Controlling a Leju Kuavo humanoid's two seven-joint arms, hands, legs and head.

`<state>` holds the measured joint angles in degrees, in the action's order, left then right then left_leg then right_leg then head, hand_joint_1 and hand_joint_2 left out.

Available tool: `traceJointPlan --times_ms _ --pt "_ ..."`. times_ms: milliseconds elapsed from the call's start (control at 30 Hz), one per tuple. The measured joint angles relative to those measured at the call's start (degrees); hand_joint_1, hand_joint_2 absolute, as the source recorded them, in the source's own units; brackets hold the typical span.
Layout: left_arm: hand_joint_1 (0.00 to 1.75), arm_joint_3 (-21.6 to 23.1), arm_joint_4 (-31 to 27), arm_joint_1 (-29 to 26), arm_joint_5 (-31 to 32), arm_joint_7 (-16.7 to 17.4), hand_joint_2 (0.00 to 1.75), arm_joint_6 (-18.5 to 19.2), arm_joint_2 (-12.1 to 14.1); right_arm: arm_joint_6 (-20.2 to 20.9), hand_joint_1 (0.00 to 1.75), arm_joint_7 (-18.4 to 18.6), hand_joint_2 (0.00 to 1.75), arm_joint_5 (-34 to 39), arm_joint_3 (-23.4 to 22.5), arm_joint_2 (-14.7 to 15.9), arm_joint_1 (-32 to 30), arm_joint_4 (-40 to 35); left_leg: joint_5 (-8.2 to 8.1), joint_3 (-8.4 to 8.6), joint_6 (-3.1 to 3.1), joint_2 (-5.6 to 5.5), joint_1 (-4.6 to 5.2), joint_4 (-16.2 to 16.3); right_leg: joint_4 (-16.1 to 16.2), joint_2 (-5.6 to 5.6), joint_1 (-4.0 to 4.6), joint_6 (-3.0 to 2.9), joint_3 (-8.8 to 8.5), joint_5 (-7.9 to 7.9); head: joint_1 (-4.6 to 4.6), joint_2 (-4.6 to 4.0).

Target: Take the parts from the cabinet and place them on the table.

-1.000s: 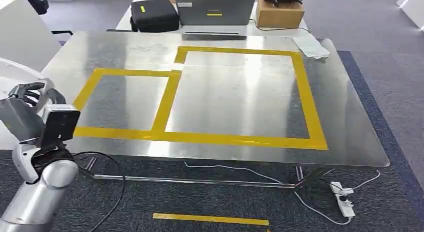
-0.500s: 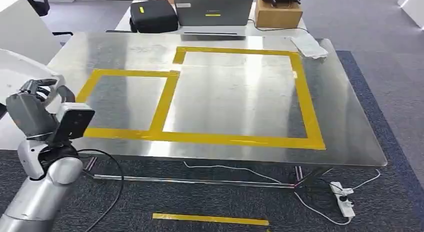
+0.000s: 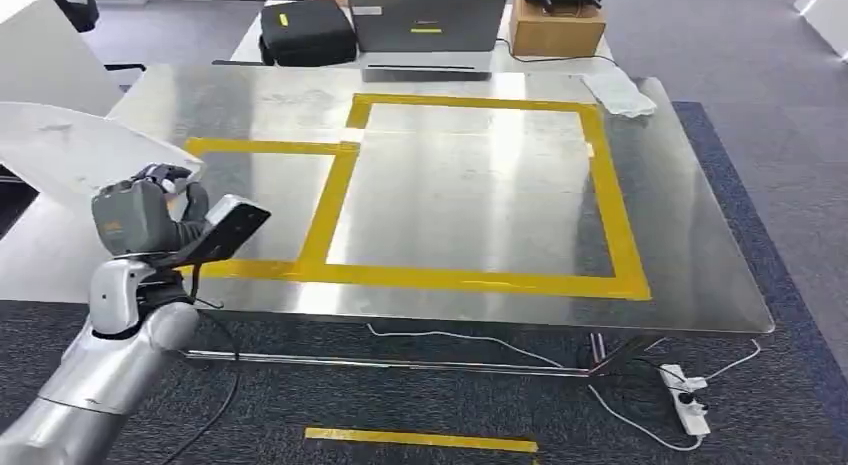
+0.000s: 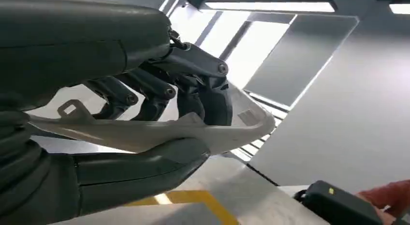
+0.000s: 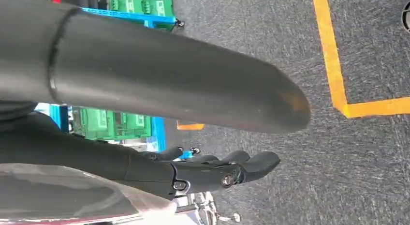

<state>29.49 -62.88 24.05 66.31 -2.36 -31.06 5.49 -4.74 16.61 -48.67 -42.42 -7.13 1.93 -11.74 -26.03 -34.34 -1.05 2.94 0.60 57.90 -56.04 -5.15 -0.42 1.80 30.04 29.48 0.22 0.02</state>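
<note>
One white part (image 4: pixel 145 130) clamped in left hand (image 3: pixel 140 217); right hand (image 5: pixel 217 169) seemingly empty

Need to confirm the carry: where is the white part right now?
The white part is held in the left hand, at the left of the head view, over the near-left corner of the metal table, beside the smaller yellow-taped rectangle.

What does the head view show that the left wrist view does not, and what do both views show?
Head view alone: the whole steel table with both yellow tape rectangles, the laptop, the cardboard box and the power strip on the carpet.

Left wrist view alone: the thumb pressed under the white part's edge, the fingers over it, and ceiling lights.

Both: the left robot hand holding the white part, yellow tape, and the black case.
</note>
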Motion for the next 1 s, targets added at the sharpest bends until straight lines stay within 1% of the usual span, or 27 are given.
traceJointPlan --times_ms 333,500,767,867,933,1000 --pt "1.75 1.1 5.6 1.2 0.4 0.4 1.75 0.5 -0.2 0.1 0.0 0.0 0.0 -0.9 0.0 0.0 0.0 0.0 0.0 -0.01 0.0 0.0 0.0 0.0 0.0 0.0 0.0 0.0 0.02 0.01 0.0 0.0" --pt "1.75 1.9 8.4 1.3 0.4 -2.1 1.75 -1.2 -1.0 0.2 0.0 0.0 0.0 -1.8 0.0 0.0 0.1 0.0 0.0 -0.01 0.0 0.0 0.0 0.0 0.0 -0.02 0.0 0.0 0.01 0.01 0.02 0.0" --pt "1.75 2.7 10.4 1.4 0.4 -2.6 1.75 -1.4 -1.8 0.2 0.0 0.0 0.0 -1.8 0.0 0.0 0.2 0.0 0.0 -0.01 0.0 0.01 0.0 0.0 0.0 0.01 0.0 0.0 0.01 0.01 0.0 0.0" --pt "1.75 3.1 10.8 1.4 0.6 -5.0 1.75 -2.5 -1.9 0.4 0.0 0.0 0.0 -2.6 0.0 0.0 0.2 0.0 0.0 -0.01 0.0 0.0 0.0 0.0 0.0 -0.03 0.0 0.0 0.02 0.01 0.02 0.0" --pt "1.75 4.3 10.9 1.4 0.5 -7.3 1.75 -3.0 -2.1 0.6 0.0 -0.1 0.0 -3.1 0.0 0.0 0.3 0.0 0.0 -0.01 0.0 0.0 0.0 0.0 0.0 -0.03 0.0 0.01 0.01 0.01 0.0 0.0" --pt "1.75 5.5 11.1 1.6 0.3 -8.5 1.75 -3.0 -2.7 0.8 0.0 -0.2 0.0 -3.5 0.0 0.0 0.4 0.0 0.0 -0.01 0.0 0.01 0.0 0.0 0.0 -0.01 0.0 0.01 0.02 0.01 0.0 0.0"
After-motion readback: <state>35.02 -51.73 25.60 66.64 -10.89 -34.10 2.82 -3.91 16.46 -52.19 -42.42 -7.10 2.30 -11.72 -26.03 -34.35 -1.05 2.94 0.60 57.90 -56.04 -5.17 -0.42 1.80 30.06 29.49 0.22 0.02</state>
